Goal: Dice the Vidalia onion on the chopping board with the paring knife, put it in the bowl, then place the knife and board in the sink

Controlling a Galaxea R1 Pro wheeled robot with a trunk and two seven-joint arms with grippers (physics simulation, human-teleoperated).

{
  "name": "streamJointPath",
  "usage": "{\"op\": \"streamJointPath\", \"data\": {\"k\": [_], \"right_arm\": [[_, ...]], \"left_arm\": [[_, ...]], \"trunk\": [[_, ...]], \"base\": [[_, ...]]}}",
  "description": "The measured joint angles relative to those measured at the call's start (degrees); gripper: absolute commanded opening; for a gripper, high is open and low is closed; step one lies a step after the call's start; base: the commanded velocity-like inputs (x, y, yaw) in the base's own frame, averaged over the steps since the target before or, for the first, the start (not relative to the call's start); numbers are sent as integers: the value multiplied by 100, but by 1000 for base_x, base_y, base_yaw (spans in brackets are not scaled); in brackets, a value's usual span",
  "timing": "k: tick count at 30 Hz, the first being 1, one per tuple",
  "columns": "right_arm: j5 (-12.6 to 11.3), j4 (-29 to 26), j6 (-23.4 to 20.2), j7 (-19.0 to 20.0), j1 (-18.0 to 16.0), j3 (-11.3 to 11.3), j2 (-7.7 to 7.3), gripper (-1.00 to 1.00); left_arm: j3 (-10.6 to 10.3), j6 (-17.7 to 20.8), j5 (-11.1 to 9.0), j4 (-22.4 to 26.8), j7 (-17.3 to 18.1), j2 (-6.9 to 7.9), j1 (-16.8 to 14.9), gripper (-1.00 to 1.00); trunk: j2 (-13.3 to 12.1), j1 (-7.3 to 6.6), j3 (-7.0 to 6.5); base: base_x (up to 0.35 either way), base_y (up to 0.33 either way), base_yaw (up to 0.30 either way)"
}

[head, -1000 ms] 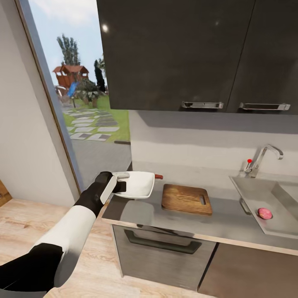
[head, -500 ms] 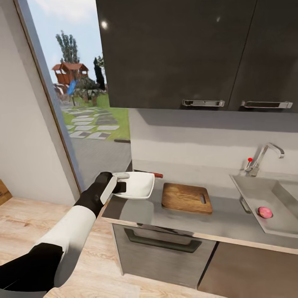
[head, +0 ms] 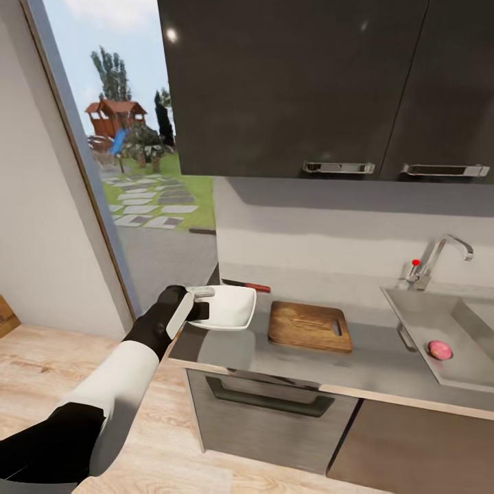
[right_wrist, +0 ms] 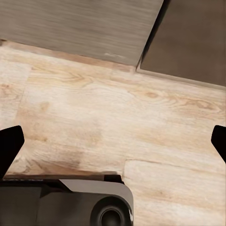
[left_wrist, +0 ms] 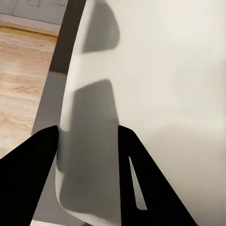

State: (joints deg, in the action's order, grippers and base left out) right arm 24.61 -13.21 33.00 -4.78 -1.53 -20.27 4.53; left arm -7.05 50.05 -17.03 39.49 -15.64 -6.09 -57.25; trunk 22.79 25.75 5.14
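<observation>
The countertop (head: 357, 374) runs from the window side to the sink (head: 446, 329) on the right, under dark wall cupboards (head: 288, 89). In the middle of it lies the chopping board (head: 309, 327), flat and bare. The Vidalia onion (head: 439, 350) is in the sink basin, well apart from the board. The paring knife (head: 245, 285) lies at the back of the counter, behind the bowl (head: 226, 307), its red handle toward the board.

The left gripper (head: 199, 302) is clenched on the near rim of the white bowl; in the left wrist view one finger (left_wrist: 28, 179) is outside the rim (left_wrist: 70, 113) and the other inside. The bowl seems to be lifted a little over the counter's left end, but I cannot be sure it is not touching.

The right gripper (right_wrist: 113, 155) hangs low, fingertips spread wide over the wooden floor (right_wrist: 117, 117), holding nothing.

The risks, as I judge them:
- The bowl is near the counter's left edge. If it is released there, or if the thin rim slips from the pinch, it may fall to the floor.
- If the bowl is pushed backward, it may strike the knife and send it away.
- The onion is round and may roll in the basin when the right gripper closes on it.
</observation>
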Motion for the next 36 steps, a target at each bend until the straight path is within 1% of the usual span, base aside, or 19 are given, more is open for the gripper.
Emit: {"op": "streamJointPath", "data": {"k": [16, 36], "right_arm": [[0, 0, 0, 0, 0, 0, -1, 100], [0, 0, 0, 0, 0, 0, -2, 100]], "left_arm": [[2, -4, 1, -61, 0, 0, 0, -100], [1, -2, 0, -70, 0, 0, 0, -100]], "trunk": [[0, 0, 24], [1, 0, 106]], "base": [[0, 0, 0], [0, 0, 0]]}}
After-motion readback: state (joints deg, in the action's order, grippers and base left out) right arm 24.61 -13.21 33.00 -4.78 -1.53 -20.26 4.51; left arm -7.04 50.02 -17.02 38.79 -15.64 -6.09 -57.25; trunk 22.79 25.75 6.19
